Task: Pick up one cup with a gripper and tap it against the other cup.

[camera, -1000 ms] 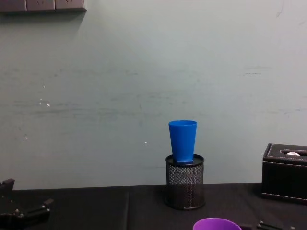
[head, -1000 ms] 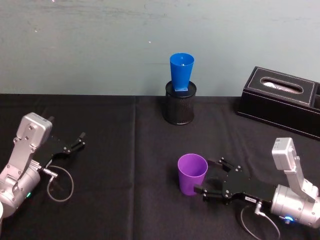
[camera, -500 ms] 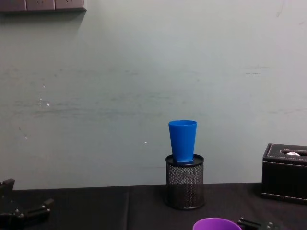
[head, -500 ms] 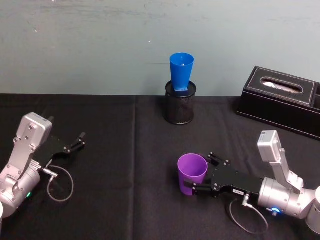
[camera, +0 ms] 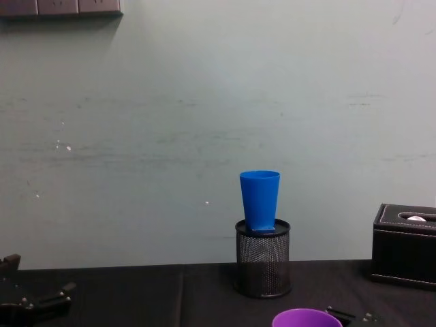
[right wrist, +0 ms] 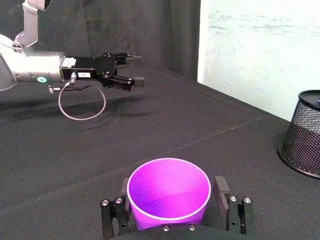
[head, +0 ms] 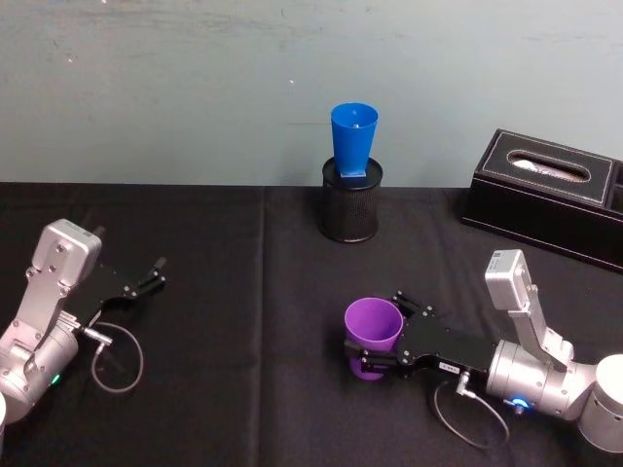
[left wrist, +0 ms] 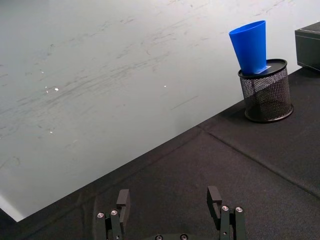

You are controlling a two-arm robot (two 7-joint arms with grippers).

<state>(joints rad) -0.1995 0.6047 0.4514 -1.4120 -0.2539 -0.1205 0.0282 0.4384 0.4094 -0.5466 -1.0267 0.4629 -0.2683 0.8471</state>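
In the head view's lower centre the right gripper [head: 380, 331] straddles the upright purple cup [head: 370, 344], fingers apart, while the blue cup [head: 352, 139] stands on a mesh holder [head: 350, 209] upper centre and the left gripper [head: 156, 272], spread, rests far left.

The chest view's edge cuts the purple cup [camera: 308, 317] below its rim. The mesh holder [camera: 262, 266] supports the base of the blue cup [camera: 259, 197].

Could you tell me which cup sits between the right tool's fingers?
The purple cup, flanked by the right tool; the blue cup stands apart on the mesh holder.
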